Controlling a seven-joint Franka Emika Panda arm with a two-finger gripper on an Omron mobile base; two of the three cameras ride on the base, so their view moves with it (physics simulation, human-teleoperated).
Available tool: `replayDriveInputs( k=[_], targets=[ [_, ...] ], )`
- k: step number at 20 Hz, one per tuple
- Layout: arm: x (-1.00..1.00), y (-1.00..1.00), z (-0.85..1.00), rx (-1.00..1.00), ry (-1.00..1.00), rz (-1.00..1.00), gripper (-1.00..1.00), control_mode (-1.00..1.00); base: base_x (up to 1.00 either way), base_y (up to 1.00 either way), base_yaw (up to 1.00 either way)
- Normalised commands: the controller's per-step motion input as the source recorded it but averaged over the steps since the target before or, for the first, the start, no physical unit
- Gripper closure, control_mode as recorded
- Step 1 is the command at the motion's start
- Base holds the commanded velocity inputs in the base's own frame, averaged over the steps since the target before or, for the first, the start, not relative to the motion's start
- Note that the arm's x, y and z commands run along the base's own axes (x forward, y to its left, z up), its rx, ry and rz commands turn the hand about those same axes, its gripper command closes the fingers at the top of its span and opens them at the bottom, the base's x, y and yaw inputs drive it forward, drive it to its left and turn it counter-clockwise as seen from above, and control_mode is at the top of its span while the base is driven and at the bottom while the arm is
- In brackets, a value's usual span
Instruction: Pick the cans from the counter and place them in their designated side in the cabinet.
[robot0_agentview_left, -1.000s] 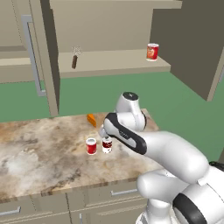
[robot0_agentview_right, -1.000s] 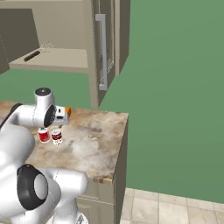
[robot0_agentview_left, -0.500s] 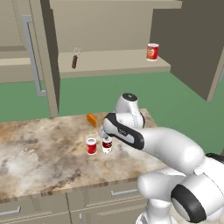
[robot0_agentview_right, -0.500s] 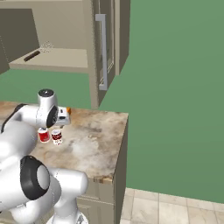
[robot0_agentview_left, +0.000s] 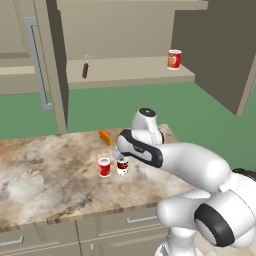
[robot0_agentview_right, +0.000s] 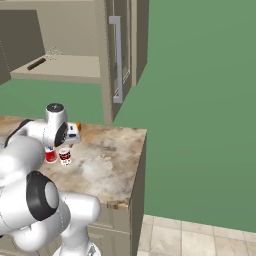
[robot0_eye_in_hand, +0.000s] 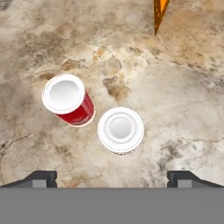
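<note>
Two cans stand side by side on the counter (robot0_agentview_left: 45, 180): a bright red can (robot0_agentview_left: 104, 167) and a dark maroon-and-white can (robot0_agentview_left: 122, 166). My gripper (robot0_agentview_left: 120, 155) hangs open just above the maroon one, touching neither. In the hand view the maroon can's white top (robot0_eye_in_hand: 120, 129) lies between and a little beyond the gripper (robot0_eye_in_hand: 113, 178), with the red can (robot0_eye_in_hand: 70, 101) to its left. The right base view has the red can (robot0_agentview_right: 50, 156) and the maroon can (robot0_agentview_right: 65, 156) below my hand. The cabinet (robot0_agentview_left: 130, 75) above stands open.
An orange-red can (robot0_agentview_left: 174, 59) stands at the right of the cabinet shelf and a dark-handled whisk (robot0_agentview_left: 86, 66) lies at its left. A small orange thing (robot0_agentview_left: 104, 137) lies on the counter behind the cans. The cabinet door (robot0_agentview_right: 116, 55) with its grey handle hangs over the counter's right end.
My arm has shifted a little over the cans, with the hand staying above the maroon one. The cans have not moved and the jaws stay open.
</note>
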Motion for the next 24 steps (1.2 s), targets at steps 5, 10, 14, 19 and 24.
replayDriveInputs(
  k=[5, 10, 14, 19, 24],
  targets=[
    [0.02, 0.07, -0.14, 0.0, 0.0, 0.04, -1.0, -1.0, 0.0, 0.0, 0.0],
    [0.09, 0.02, -0.13, -0.02, 0.0, 0.04, -1.0, -1.0, 0.0, 0.0, 0.0],
    [0.14, 0.0, -0.11, -0.02, 0.0, 0.05, -1.0, -1.0, 0.0, 0.0, 0.0],
    [0.18, 0.0, -0.13, -0.01, 0.0, 0.05, -1.0, -1.0, 0.0, 0.0, 0.0],
    [0.15, 0.01, -0.12, 0.0, 0.0, 0.05, -1.0, -1.0, 0.0, 0.0, 0.0]
  ],
)
